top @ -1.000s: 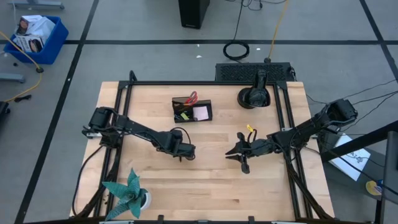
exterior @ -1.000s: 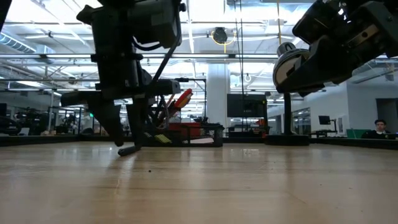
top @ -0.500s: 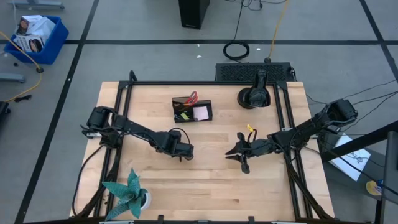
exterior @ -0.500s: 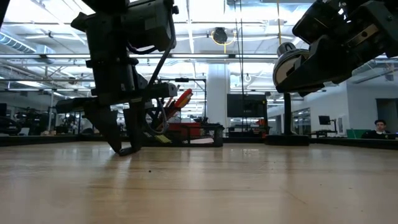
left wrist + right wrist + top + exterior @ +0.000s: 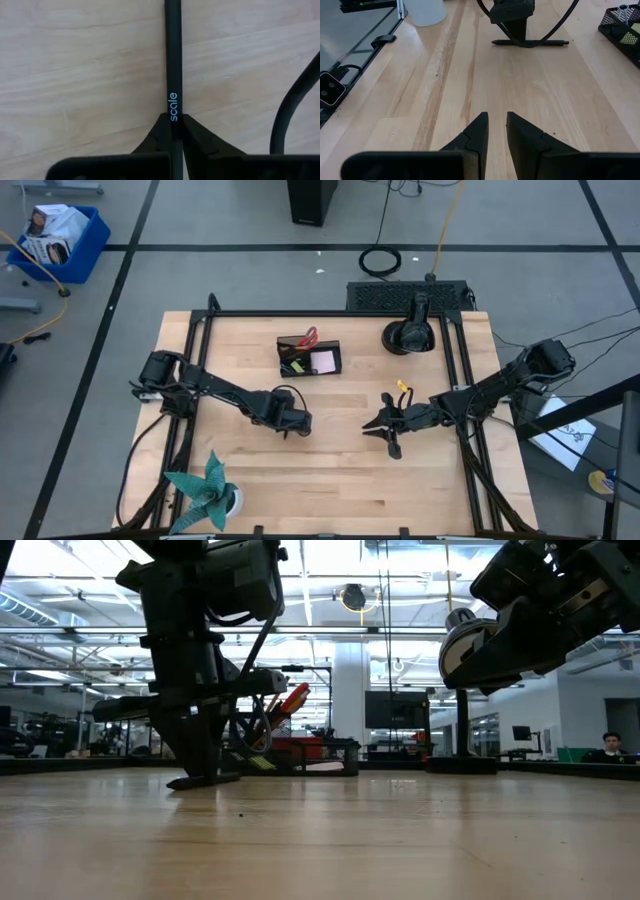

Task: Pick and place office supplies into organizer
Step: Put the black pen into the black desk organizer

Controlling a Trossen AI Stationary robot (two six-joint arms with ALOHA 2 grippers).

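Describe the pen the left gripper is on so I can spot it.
On the wooden table, left of centre and in front of the organizer, the left gripper is shut on a thin black pen lying flat. It carries the word "scale" in light lettering.

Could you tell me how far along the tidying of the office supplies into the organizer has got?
Done: the organizer already holds red-handled scissors, a pink sticky-note pad and a yellow bit. In hand: the left tool is shut on a black pen lying on the table. Left: lifting and placing that pen. The right tool waits empty, slightly open.
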